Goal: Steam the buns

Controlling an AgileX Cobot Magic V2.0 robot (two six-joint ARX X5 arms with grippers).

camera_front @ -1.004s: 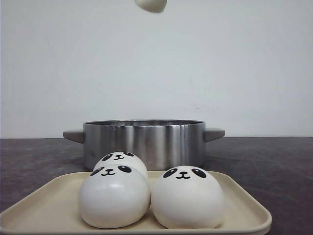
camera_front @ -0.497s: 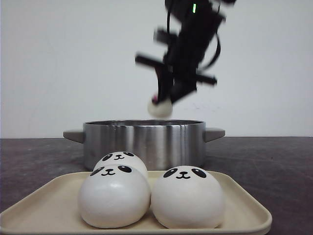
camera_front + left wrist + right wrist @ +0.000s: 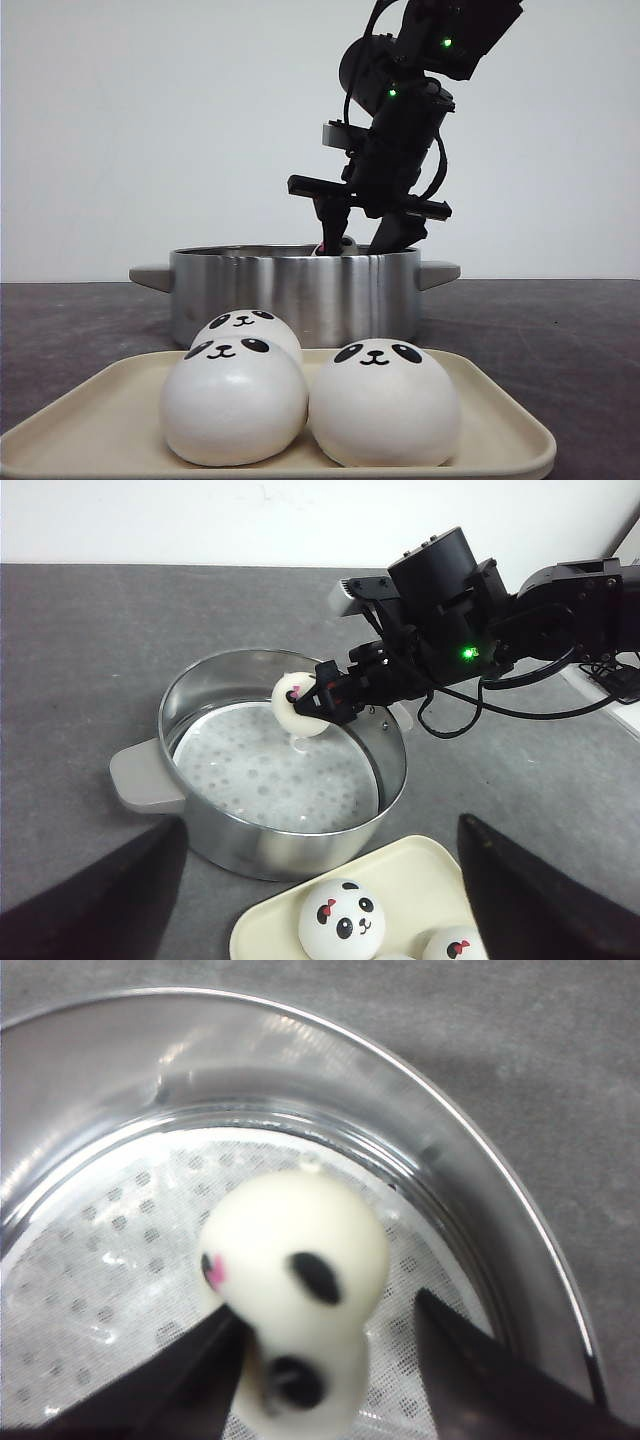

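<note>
Three white panda-face buns (image 3: 233,405) (image 3: 384,405) (image 3: 245,325) sit on the cream tray (image 3: 500,430) in front. The fourth bun (image 3: 295,1260) is blurred between my right gripper's (image 3: 328,1303) spread fingers, against one finger and clear of the other, just above the perforated floor of the steel pot (image 3: 290,290). In the front view the right gripper (image 3: 365,240) reaches into the pot's mouth and only the bun's top (image 3: 343,244) shows. The left wrist view shows this bun (image 3: 300,705) over the pot (image 3: 250,850). My left gripper (image 3: 320,820) is open and empty, above the tray's (image 3: 410,870) edge.
The pot has two grey side handles (image 3: 150,276) (image 3: 438,272). The tray lies directly in front of the pot on the dark grey table (image 3: 560,340). A white wall stands behind.
The right arm has come down from above the frame with the bun, to the pot's mouth. Its jaws now stand wider than the bun. The tray's buns have not moved.
</note>
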